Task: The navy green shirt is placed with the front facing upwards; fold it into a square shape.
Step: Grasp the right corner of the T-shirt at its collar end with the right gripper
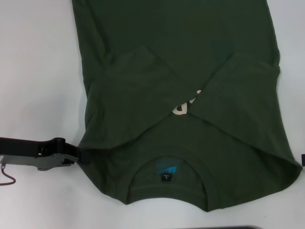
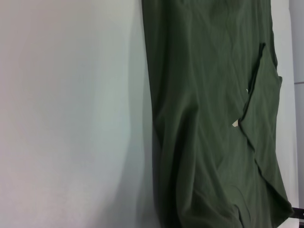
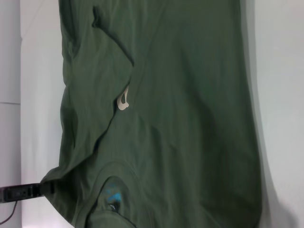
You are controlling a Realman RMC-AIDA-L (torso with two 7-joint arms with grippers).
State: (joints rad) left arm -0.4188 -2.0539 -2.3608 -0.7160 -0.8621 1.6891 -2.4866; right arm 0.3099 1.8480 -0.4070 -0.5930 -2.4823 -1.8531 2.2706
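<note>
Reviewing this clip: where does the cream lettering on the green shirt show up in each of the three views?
Head view: cream lettering peeks out mid-frame, in the gap between the two folded-in sleeves.
Left wrist view: only slivers at a sleeve edge, right of centre.
Right wrist view: one curved piece left of centre, beside a sleeve edge.
Shared landmark: the folded sleeve edge that covers the lettering.

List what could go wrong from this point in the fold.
The left tool sits at the navy green shirt's shoulder edge; a shallow grab could slip off the fabric. Both sleeves are already folded inward and overlap the cream lettering; lifting the collar end may flip them back open and spoil the square.
</note>
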